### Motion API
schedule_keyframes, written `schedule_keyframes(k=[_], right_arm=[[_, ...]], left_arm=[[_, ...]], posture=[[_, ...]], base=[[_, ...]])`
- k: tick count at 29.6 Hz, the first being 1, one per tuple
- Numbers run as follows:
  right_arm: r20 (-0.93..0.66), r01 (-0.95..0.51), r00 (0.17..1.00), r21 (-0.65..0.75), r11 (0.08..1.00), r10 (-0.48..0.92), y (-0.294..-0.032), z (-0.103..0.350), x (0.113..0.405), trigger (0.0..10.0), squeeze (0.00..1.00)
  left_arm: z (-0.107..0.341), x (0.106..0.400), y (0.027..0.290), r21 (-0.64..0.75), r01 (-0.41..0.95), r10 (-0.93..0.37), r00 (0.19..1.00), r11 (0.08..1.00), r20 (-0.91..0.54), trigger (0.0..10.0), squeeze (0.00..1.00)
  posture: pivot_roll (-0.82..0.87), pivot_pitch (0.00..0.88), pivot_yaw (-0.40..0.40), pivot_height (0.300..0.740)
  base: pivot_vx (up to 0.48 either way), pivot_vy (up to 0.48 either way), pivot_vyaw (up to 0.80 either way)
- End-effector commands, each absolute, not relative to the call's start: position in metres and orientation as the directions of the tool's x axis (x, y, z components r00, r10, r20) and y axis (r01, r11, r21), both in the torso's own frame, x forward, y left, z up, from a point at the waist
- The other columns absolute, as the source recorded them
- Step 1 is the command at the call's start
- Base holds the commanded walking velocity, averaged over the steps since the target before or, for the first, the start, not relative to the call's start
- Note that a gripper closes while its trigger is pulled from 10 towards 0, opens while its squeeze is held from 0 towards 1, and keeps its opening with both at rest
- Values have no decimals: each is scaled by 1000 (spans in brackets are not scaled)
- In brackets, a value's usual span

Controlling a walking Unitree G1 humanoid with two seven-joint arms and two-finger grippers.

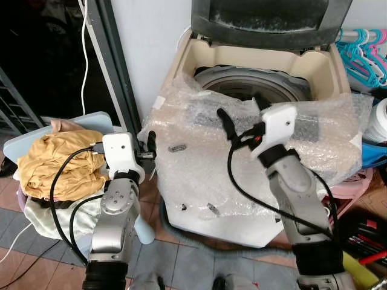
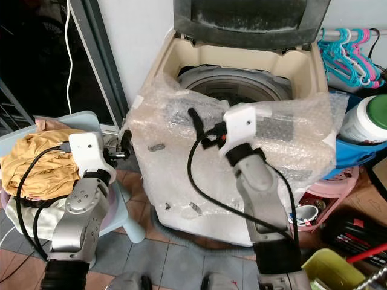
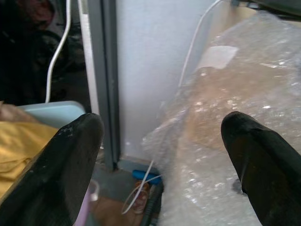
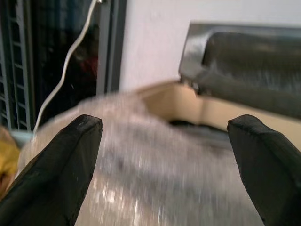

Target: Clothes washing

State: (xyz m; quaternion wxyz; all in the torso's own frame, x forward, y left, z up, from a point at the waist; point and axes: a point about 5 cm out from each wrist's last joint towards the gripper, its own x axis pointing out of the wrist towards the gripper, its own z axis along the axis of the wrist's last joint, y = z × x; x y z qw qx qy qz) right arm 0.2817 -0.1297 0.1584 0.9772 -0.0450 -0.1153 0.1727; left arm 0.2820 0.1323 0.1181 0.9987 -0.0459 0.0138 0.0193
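Two grippers, both with fingers apart: our left gripper (image 3: 160, 155) is just beside crumpled mustard-yellow clothes (image 1: 57, 163) heaped on a pale blue stool (image 1: 91, 121); beyond our right gripper (image 4: 164, 155), crinkly bubble wrap (image 1: 199, 169) drapes the cream washing machine (image 1: 254, 78), lid (image 1: 266, 15) up

Washer (image 1: 266, 84) ahead, wrap (image 1: 199, 157) on its front; clothes (image 1: 57, 163) left on a stool (image 1: 91, 121); hangers (image 1: 363, 54) right.

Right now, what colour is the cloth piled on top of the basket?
Mustard yellow cloth, clearest in the left eye view.
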Motion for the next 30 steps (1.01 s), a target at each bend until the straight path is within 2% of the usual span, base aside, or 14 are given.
schedule_keyframes(k=[1,5,7,9,22,25,30], right_arm=[[179,-272,940,-122,954,291,-132,150,278,10000,0],[130,-239,959,-107,965,251,-134,139,273,10000,0],[58,-181,981,-99,978,187,-141,128,273,10000,0],[51,-113,992,-100,988,119,-148,127,275,10000,0],[16,-234,972,-45,971,235,-133,126,271,10000,0],[15,-272,962,-10,962,272,-129,127,269,10000,0],[34,-223,973,-106,969,227,-136,127,274,10000,0]], left_arm=[[119,280,128,-109,-22,19,999,994,-27,10000,0],[121,281,127,-107,-11,9,1000,994,-22,10000,0],[121,280,127,-106,-8,5,1000,994,-23,10000,0],[120,280,127,-107,-12,9,1000,994,-30,10000,0],[118,278,128,-112,-46,41,998,993,-40,10000,0],[120,278,127,-112,-21,18,1000,993,-22,10000,0],[123,280,124,-98,-6,6,1000,995,-3,10000,0]], posture=[[-49,0,42,740],[-33,0,47,740],[-32,1,43,740],[-30,0,43,740],[-33,4,26,740],[-38,0,29,740],[-31,0,33,740]], base=[[0,0,0],[0,0,0],[0,398,0],[0,480,0],[0,480,0],[0,0,0],[0,0,668]])
